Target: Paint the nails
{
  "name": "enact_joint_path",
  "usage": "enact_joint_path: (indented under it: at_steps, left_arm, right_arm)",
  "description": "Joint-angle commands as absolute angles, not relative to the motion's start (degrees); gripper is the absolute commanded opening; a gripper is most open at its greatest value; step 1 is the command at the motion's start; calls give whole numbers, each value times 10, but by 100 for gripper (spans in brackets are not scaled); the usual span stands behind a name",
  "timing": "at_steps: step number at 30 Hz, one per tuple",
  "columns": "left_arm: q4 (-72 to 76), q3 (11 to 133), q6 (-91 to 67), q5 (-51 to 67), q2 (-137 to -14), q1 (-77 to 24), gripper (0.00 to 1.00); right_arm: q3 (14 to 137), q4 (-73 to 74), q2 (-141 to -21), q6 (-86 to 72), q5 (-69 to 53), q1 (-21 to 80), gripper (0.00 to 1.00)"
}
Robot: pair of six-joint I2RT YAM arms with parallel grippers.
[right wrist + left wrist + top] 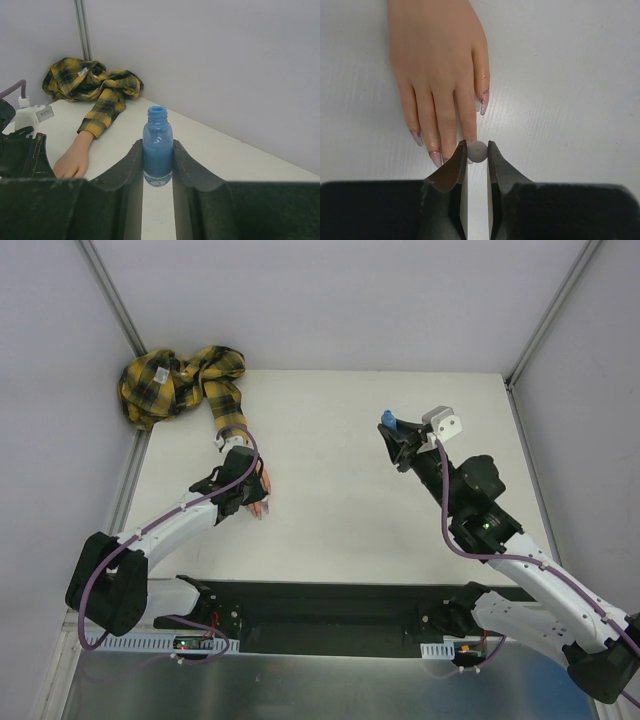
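While the open blue bottle (pixel 157 142) is clamped upright by the right gripper (pixel 158 156), the grey round piece (pixel 477 152) pinched in the left gripper (pixel 477 146) is best stroked lightly along the nails (pixel 484 102), lying flat at the left of the table (pixel 350 450).

I count one mannequin hand (pixel 437 60), three nails (pixel 484 102) in plain view and one plaid sleeve (pixel 180 380). Also one blue bottle (pixel 158 145), one grey brush cap, two arms (pixel 165 525).
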State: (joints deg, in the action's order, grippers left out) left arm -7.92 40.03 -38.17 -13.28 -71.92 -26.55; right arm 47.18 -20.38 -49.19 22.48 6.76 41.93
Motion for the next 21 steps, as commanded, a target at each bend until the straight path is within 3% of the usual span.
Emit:
enact_joint_path:
  at_steps: [1, 21]
  left_arm:
    - [-69, 404, -383, -116, -706, -263, 0]
    - [-77, 406, -378, -147, -705, -263, 0]
  right_arm:
    - [475, -249, -486, 214, 56, 416, 0]
    - [475, -248, -487, 213, 55, 415, 0]
